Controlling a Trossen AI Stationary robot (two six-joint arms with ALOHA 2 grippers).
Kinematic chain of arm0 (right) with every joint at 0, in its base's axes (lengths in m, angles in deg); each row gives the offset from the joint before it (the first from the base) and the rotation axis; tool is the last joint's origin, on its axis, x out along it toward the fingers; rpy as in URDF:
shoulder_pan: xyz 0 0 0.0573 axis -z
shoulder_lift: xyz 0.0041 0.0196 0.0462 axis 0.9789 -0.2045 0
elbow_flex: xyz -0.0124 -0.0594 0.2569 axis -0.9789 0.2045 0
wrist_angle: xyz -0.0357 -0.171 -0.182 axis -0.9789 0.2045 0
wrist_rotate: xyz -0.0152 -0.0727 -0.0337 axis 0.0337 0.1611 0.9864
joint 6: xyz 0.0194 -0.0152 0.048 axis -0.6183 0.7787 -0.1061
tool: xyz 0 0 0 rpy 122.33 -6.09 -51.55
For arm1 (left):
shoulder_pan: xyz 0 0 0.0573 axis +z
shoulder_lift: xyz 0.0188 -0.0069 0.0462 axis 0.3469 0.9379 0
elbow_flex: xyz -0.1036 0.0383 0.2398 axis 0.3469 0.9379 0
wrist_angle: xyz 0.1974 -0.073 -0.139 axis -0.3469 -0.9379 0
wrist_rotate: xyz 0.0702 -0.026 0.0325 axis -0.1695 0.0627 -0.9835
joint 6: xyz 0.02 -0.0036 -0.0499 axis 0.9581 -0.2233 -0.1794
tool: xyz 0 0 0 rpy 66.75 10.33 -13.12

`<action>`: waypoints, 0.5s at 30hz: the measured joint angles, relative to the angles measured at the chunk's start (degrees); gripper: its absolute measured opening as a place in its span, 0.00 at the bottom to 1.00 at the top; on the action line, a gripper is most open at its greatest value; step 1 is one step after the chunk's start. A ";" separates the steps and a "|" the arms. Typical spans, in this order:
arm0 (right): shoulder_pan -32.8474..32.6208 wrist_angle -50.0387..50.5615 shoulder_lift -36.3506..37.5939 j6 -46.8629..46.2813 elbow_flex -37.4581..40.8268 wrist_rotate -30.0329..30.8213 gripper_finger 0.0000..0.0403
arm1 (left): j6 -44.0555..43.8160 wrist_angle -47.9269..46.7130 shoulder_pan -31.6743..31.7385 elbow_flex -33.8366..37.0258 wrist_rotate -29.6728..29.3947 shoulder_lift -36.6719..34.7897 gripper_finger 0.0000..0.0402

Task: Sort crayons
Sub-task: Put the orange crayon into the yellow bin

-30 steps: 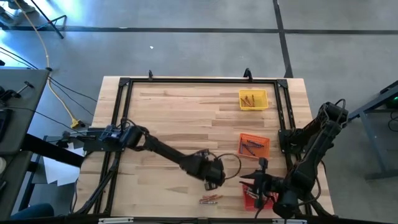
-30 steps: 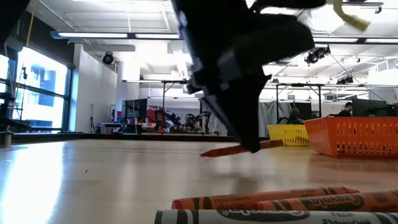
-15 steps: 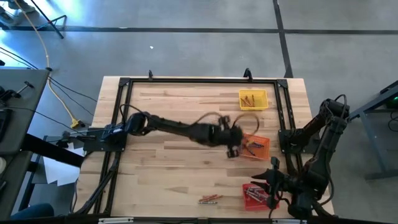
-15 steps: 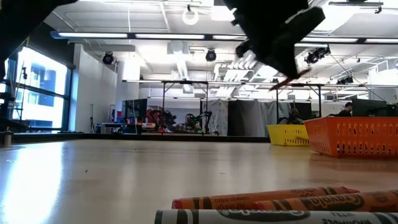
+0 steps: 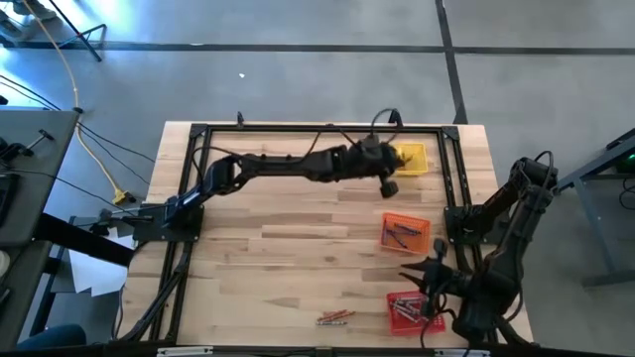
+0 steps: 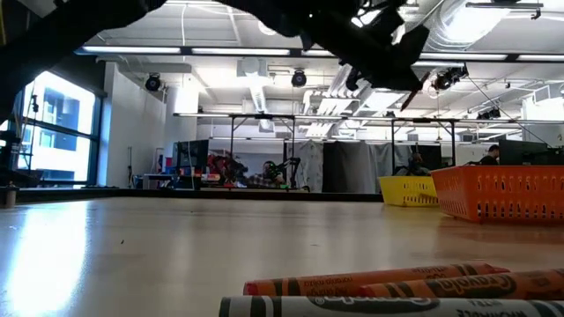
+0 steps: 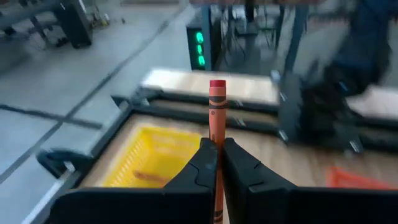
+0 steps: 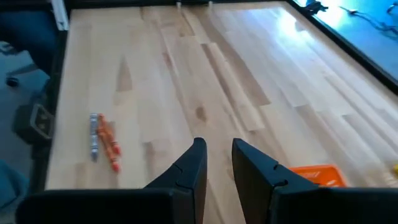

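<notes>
Left gripper (image 7: 217, 163) clamped, arm outstretched

Little legible text in any view. The paper-wrapped orange crayons (image 6: 414, 283) and the grey-wrapped crayon (image 6: 352, 306) lying at the near edge of the wooden table, low view, carry dark oval label printing; it is a crayon brand logo and reads "Crayola". The orange-red crayon (image 7: 216, 124) standing upright in the left wrist view has small dark marks on its wrapper, unreadable. A dark box (image 7: 200, 47) beyond the table frame in that view shows green lit marks, shape only, no digits readable. No signs, numbers or labels readable elsewhere.
</notes>
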 joint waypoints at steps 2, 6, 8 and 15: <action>0.50 0.77 -0.02 0.02 0.00 0.02 0.18 | -0.09 2.17 1.25 0.01 1.48 0.31 0.00; 1.67 1.87 -0.04 -0.73 0.00 0.83 0.18 | -0.50 6.95 2.97 0.01 4.54 1.75 0.00; 2.39 3.76 -0.04 -2.95 0.00 4.17 0.18 | -0.50 8.33 3.59 0.07 5.85 2.49 0.00; 6.73 29.78 -0.03 -33.57 0.58 6.00 0.18 | 0.90 9.97 3.53 0.07 5.93 2.97 0.00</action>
